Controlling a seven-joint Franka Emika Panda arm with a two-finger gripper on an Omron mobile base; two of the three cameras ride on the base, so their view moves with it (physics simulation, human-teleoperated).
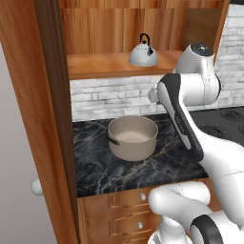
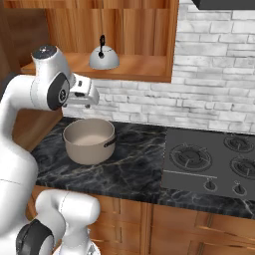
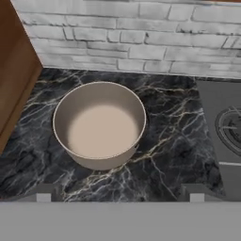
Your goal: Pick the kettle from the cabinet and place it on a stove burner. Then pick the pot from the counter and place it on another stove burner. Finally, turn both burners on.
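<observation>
The small silvery kettle (image 1: 143,53) (image 2: 103,58) stands upright on the plank shelf of the open wooden cabinet (image 1: 102,66) (image 2: 142,67). Below it the wide beige pot (image 1: 132,137) (image 2: 89,140) (image 3: 100,123) rests on the black marble counter (image 1: 95,167) (image 2: 137,167) (image 3: 179,155). My gripper (image 2: 85,95) (image 3: 120,195) hangs open in the air between shelf and counter, above and in front of the pot, its fingertips (image 3: 44,193) wide apart with nothing between them. The burners (image 2: 191,157) (image 3: 230,127) lie in the dark cooktop to the right.
A white brick wall (image 2: 199,89) backs the counter. Small knobs (image 2: 210,185) line the cooktop's front edge. A tall wooden panel (image 1: 52,119) stands at the counter's left end. Drawers with round knobs (image 1: 143,196) sit under the counter.
</observation>
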